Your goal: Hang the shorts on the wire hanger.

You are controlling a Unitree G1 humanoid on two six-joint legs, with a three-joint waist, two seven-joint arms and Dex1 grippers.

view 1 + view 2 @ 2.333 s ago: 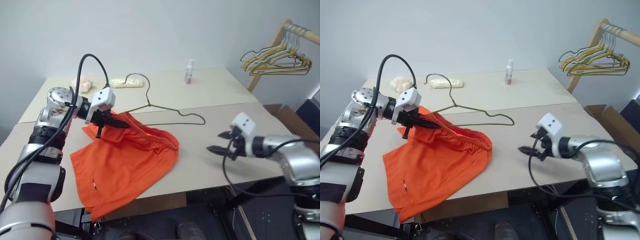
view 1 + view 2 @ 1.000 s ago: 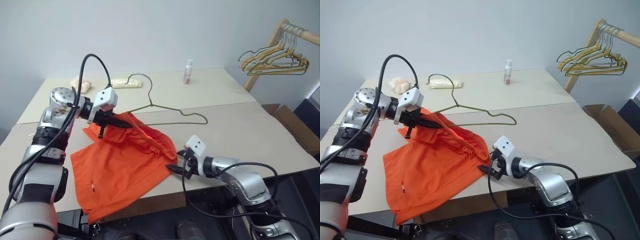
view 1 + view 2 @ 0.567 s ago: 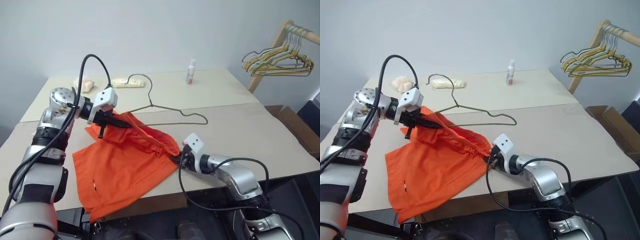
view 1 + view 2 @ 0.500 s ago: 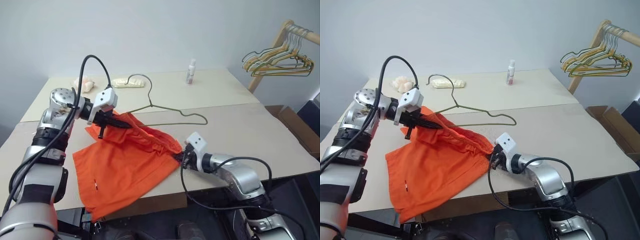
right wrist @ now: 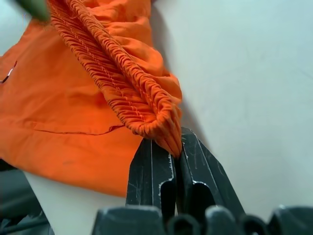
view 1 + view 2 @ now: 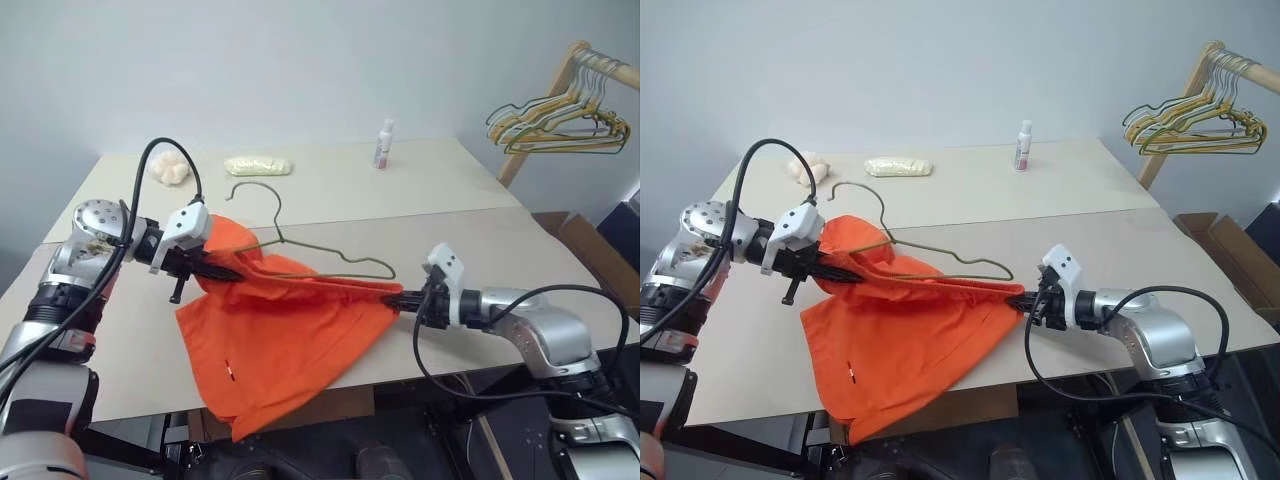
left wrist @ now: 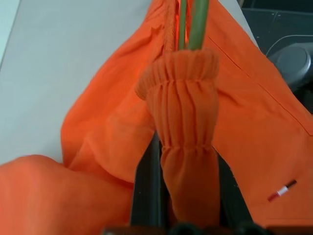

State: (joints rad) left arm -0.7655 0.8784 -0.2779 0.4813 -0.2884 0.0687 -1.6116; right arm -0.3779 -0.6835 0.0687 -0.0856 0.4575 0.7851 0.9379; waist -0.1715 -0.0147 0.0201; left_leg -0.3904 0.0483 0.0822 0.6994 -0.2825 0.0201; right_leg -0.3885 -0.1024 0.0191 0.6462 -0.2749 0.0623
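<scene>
Stretching one pair of shorts [image 6: 290, 330] between two closed grippers, left gripper [image 6: 222, 273] and right gripper [image 6: 392, 297] both pinching waistband, one wire hanger [image 6: 300, 252] threaded through, one bottle [image 6: 383, 145] behind.

Left end effector [image 6: 228, 274] clamped shut, right end effector [image 6: 392, 297] clamped shut, arms spread apart

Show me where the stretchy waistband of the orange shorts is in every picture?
Left eye view: the waistband stretches across the middle, between the left gripper and the right gripper.
Right eye view: the same band, mid-picture.
Left wrist view: a gathered end pinched between the black fingers.
Right wrist view: its other end in the closed fingers.
Shared landmark: the wire hanger beside the band.
</scene>
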